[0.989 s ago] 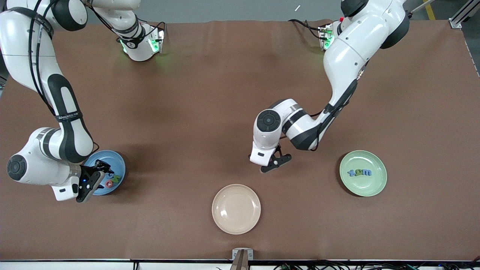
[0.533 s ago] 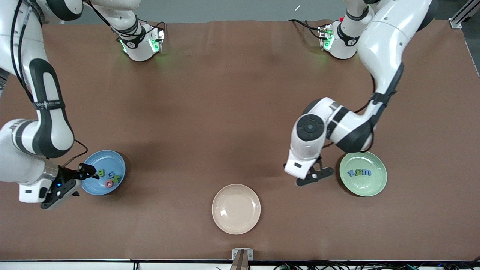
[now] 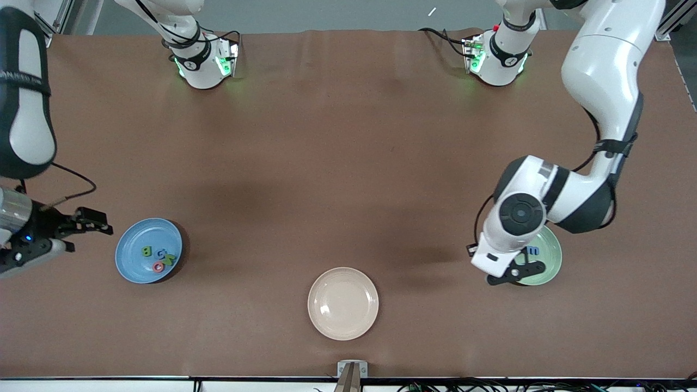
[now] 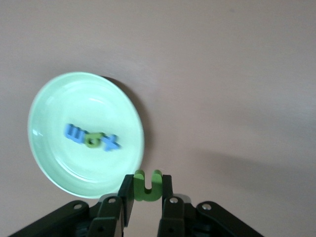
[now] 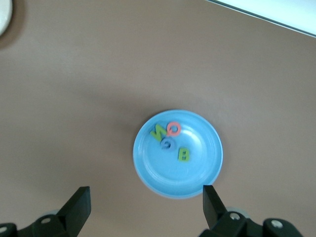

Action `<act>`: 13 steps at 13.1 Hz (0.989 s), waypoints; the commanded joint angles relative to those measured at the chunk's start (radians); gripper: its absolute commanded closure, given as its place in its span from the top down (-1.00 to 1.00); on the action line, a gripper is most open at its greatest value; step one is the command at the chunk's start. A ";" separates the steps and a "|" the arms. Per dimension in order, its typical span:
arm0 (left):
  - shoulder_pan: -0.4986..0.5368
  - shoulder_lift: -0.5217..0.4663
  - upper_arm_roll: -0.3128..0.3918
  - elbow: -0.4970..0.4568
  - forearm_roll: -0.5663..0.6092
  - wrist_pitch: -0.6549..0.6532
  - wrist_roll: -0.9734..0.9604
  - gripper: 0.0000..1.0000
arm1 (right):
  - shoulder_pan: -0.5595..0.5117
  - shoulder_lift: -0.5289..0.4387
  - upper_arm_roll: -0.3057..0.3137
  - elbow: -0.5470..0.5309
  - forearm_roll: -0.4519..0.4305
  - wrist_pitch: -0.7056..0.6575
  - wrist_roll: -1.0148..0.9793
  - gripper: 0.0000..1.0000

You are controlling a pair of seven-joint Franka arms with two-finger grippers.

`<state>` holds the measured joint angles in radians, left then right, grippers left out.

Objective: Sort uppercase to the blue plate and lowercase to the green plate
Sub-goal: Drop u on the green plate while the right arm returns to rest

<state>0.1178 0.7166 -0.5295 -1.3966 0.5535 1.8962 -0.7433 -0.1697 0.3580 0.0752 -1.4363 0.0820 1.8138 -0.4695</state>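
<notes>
Uppercase letters (image 5: 169, 138) all lie in the blue plate (image 3: 128, 245) beside the released right claw (image 5: 145, 205), while the left claw (image 4: 146, 197), clenched on the green u (image 4: 147, 185) over the green plate's (image 4: 44, 163) rim, carries the last lowercase piece left to drop.

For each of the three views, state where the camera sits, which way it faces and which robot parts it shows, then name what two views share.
Front view: high across the table, facing both bases; shows both arms, the blue plate, green plate and beige plate.
Left wrist view: on the left arm, looking down past the left gripper, shut on the green u, at the green plate.
Right wrist view: on the right arm, looking down between the open right gripper fingers at the blue plate.
Shared: each wrist view's plate shows in front.
</notes>
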 commanded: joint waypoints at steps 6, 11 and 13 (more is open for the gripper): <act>0.216 0.004 -0.060 -0.107 -0.056 0.024 0.171 -0.99 | 0.097 -0.255 -0.110 -0.140 -0.021 -0.160 0.337 1.00; 0.246 0.006 -0.061 -0.098 -0.066 0.049 0.190 1.00 | 0.231 -0.392 -0.218 -0.188 -0.018 -0.148 0.509 1.00; 0.241 -0.049 -0.085 -0.090 -0.067 0.040 0.191 1.00 | 0.231 -0.427 -0.219 -0.220 -0.024 -0.139 0.509 1.00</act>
<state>0.3576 0.7376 -0.5902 -1.4814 0.5054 1.9511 -0.5722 0.0375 -0.0070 -0.1218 -1.5820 0.0726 1.6512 0.0093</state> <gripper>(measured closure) 0.357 0.000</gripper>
